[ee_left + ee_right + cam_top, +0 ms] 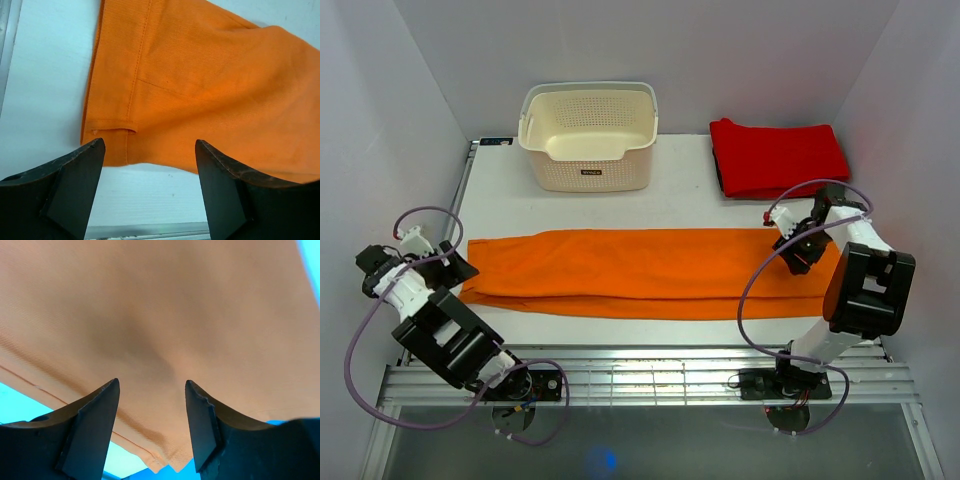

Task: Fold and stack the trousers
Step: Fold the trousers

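Left tool (149, 150) gapes wide and empty at the left end of the trousers (620, 272), stretched flat across the counter (650, 205); right tool (152, 390) — jaws apart, gripping nothing — hovers over their right end; best to pinch both ends low, catching every layer evenly.

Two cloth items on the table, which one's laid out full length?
The orange trousers, stretched left to right across the table. The red cloth is a compact folded pile at the far right, beside the cream basket.
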You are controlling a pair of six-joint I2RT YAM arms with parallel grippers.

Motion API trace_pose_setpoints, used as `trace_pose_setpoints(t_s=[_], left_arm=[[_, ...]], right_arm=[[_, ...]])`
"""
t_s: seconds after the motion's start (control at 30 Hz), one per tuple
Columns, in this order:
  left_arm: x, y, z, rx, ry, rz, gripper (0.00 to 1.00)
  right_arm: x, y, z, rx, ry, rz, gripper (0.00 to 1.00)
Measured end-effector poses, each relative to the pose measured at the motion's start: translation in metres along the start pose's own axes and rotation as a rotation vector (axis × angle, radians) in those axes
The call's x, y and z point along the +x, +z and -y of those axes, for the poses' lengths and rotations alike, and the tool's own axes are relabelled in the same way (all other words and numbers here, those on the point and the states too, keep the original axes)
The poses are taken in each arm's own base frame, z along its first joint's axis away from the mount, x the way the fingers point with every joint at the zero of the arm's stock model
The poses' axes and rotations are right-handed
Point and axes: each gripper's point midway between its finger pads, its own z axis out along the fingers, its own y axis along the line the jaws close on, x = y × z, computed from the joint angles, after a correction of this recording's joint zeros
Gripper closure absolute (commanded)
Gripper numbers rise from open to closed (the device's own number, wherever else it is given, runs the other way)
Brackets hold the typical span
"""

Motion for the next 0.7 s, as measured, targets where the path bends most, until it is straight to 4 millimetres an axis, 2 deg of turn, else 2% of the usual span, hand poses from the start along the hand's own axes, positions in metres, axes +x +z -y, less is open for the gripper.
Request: trace_pose_setpoints(t_s=[0.17,0.2,0.27,0.33,0.47,0.6,0.7], left_arm=[[-0.004,-0.018,0.007,-0.057,-0.074,0.026,0.2],[-0.005,-0.021,0.007,-0.069,-0.093,0.024,0.2],[-0.008,-0.026,0.003,-0.089,-0.128,0.018,0.21],[-0.012,-0.029,-0.001,-0.096,-0.167,0.003,0.22],[-0.012,-0.022,-0.019,-0.086,-0.266,-0.068,0.24],[0.012,-0.01,-0.035,-0.064,-0.369,-0.193,0.24],[0.03,-0.005,-0.037,-0.052,-0.402,-0.276,0.24]], right_arm=[[-0.062,-0.04,-0.011,0.038,-0.087,0.147,0.34],[-0.077,-0.049,-0.016,0.044,-0.114,0.183,0.31],[-0.105,-0.063,-0.032,0.035,-0.162,0.254,0.24],[-0.134,-0.072,-0.053,0.012,-0.219,0.32,0.23],[-0.191,-0.076,-0.111,-0.075,-0.347,0.415,0.21],[-0.236,-0.077,-0.162,-0.156,-0.454,0.467,0.21],[-0.263,-0.07,-0.185,-0.191,-0.505,0.487,0.21]])
